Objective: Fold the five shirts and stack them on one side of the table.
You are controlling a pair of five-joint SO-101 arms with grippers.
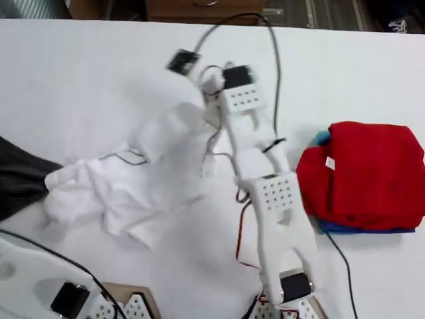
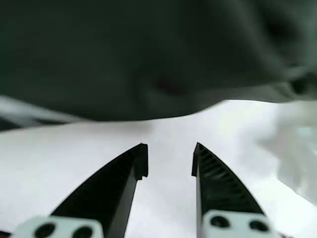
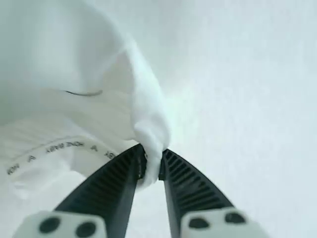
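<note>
**White table, one shirt pinched**

White table [image 1: 80, 80] carries four shirts. At three o'clock a folded red shirt [image 1: 365, 173] lies on top of a blue shirt [image 1: 358, 228], whose edge peeks out beneath. A crumpled white shirt [image 1: 126, 186] sprawls from the centre toward eight o'clock. The right tool [image 3: 152, 153] is nearly closed, pinching a fold of its cloth. At nine o'clock a dark shirt [image 1: 20, 176] lies at the table's edge; the left tool [image 2: 170, 148] hangs just short of it, jaws parted and empty.
</note>
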